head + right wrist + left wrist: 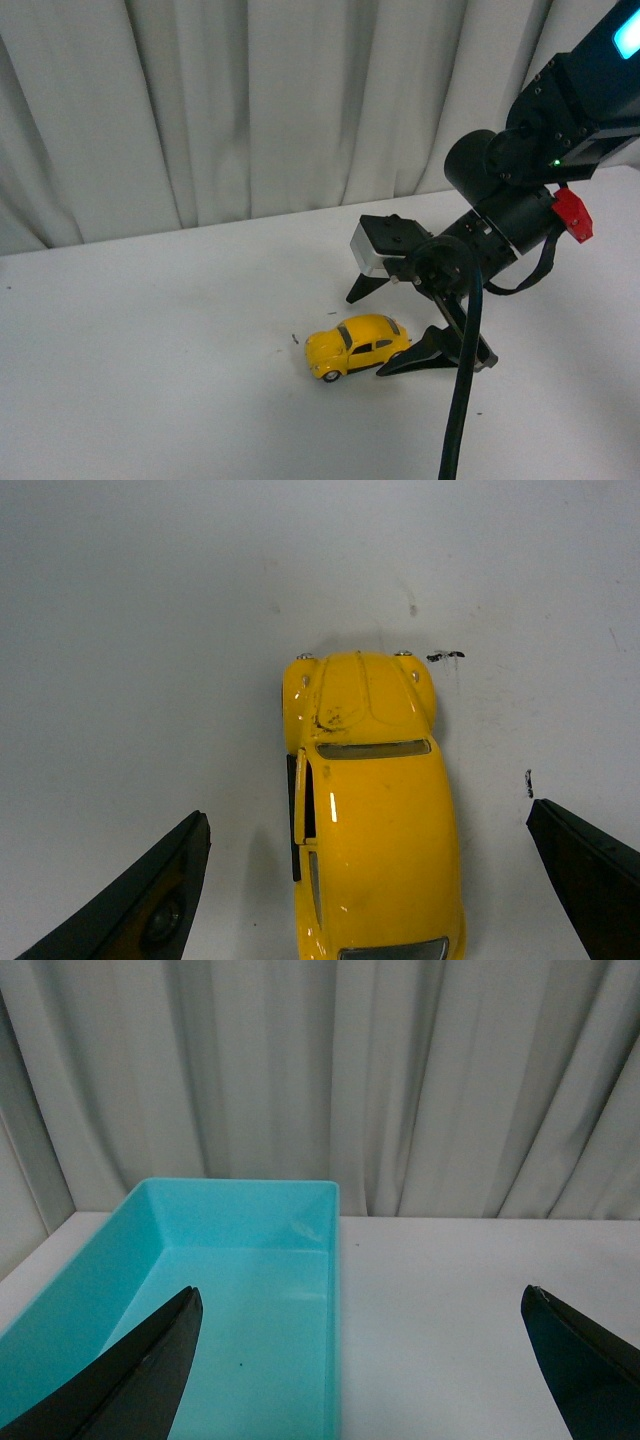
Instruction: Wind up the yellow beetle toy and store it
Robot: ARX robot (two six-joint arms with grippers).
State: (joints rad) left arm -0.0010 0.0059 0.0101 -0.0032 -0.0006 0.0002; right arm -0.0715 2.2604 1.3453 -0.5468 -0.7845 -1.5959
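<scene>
Right gripper (366, 335) wide open, 2 fingers straddling yellow beetle toy (372, 830), gap on both sides, no contact, holds nothing. Toy sits on its wheels on white table (150, 350). Small dark marks (444, 656) beside it. Left gripper (361, 1295) also spread wide, empty, by teal bin (240, 1195). Pale curtain (250, 100) behind.
</scene>
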